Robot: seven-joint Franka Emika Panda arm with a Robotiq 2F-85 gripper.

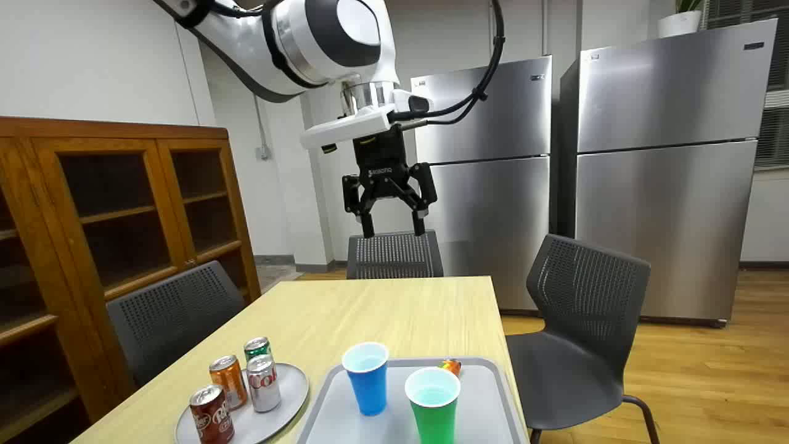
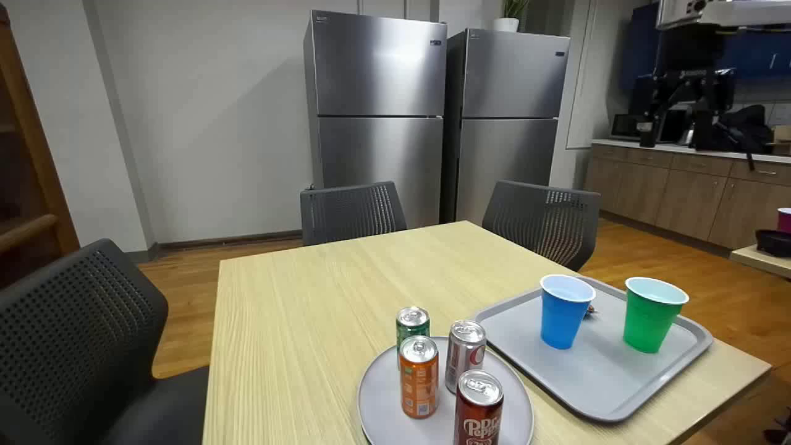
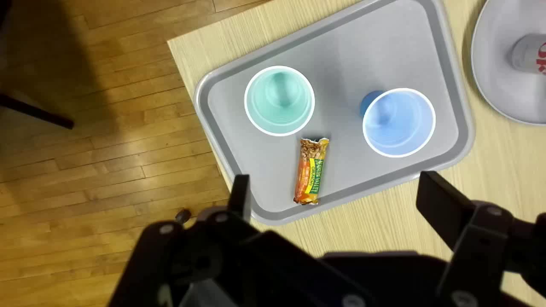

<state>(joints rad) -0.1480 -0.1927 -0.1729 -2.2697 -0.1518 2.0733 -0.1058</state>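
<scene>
Black gripper: jaws wide apart, nothing between them; hangs well above the table, touching nothing.
Snack bar: flat on the grey tray, one end by the rim, closer to the green cup than the blue cup.
Bar risk: shiny wrapper, low profile. If gripped shallow or crooked, likely to slip; squeezed hard, may crumble.
Cup risk: both stand upright, look thin and tippy. An off-line descent could knock either; green is more exposed, being nearer the bar.
Tray risk: raised rim close to the bar; landing on it could tilt or drag the tray. Tray sits near the table edge, so a shove could push a corner off.
Plate risk: silver can, orange can, green can and dark red can crowd the round plate; a low sideways sweep could topple them.
Bar print: "NATURE VALLEY", "CRUNCHY".
Can print: dark red says "Dr Pepper"; silver has red letters, probably Coke, only partly legible; orange and green brands not readable.
Gripper print: "ROBOTIQ", small white letters.
Fridge badges: too small to read.
</scene>
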